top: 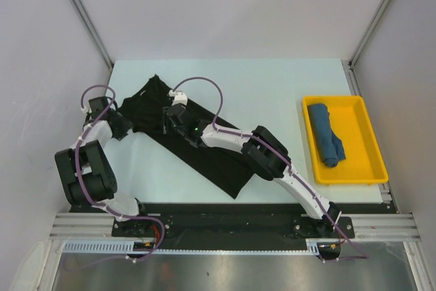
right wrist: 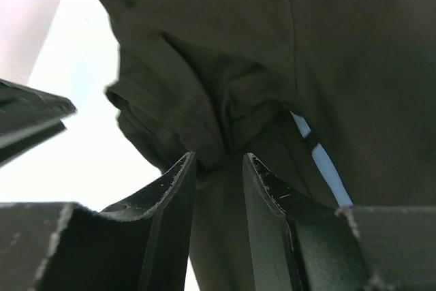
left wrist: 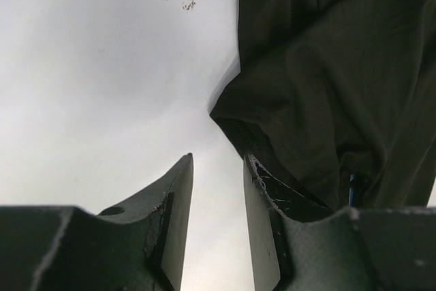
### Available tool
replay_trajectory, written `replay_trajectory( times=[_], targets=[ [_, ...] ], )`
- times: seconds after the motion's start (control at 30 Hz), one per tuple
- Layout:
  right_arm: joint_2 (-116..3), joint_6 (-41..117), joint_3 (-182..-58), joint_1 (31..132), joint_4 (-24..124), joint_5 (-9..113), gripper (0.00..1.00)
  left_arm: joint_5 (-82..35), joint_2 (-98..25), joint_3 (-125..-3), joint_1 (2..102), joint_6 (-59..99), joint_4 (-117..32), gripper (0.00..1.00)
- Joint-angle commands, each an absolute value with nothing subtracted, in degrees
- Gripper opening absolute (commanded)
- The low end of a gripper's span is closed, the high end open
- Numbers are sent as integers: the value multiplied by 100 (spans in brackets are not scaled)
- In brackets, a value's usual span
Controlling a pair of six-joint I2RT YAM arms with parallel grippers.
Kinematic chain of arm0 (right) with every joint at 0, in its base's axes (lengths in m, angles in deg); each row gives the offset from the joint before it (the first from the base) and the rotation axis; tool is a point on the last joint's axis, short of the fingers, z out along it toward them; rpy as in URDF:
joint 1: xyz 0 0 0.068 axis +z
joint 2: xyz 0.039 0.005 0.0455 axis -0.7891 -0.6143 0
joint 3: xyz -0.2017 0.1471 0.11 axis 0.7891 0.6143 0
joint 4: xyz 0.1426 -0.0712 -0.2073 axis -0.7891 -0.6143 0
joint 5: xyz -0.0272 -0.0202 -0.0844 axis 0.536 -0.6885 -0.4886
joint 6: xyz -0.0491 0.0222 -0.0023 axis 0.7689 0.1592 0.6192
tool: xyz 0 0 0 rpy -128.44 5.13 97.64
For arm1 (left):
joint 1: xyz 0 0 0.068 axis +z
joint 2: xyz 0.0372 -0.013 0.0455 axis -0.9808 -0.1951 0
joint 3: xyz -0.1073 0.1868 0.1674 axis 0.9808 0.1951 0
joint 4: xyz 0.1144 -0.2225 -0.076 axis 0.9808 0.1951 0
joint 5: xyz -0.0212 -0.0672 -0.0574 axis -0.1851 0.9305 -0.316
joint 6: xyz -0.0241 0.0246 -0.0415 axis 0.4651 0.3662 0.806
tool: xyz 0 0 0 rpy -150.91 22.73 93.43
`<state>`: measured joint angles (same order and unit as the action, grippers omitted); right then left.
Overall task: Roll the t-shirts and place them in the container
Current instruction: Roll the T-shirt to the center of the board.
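The right gripper (right wrist: 216, 158) has its fingers (right wrist: 174, 189) at a narrow gap, about to pinch a bunched fold of the black t-shirt (top: 218, 165). The cloth lies loose beneath the gap. The left gripper (left wrist: 218, 158) is set just as narrow and also holds nothing: bare table (top: 272, 86) shows between its fingers, and the shirt's hem lies against the right-hand one. The black t-shirt stretches diagonally from far left to near right, so its roll seems barely begun at the far-left end. Next, the left gripper should catch that hem, then both turn the end over evenly. The teal t-shirt (top: 325, 134) sits rolled in the yellow tray (top: 347, 179) at the right.
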<state>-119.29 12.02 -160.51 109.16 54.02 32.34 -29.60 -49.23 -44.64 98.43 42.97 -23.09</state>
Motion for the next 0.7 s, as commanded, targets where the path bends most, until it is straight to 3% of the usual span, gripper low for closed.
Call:
replay_trajectory(
  times=[0.0,0.3,0.67],
  targets=[
    [-11995,1197,-16235,10914,5286,3169,38,-2833,-5028,-4519,9905,4250,-2604,42],
    [-11934,1170,-16041,10896,5312,3336,21,-2604,-5564,-4703,9905,4321,-2965,43],
    [-11925,1161,-16094,10844,5286,3477,13,-2727,-5863,-4853,9879,4400,-3070,38]
  ],
)
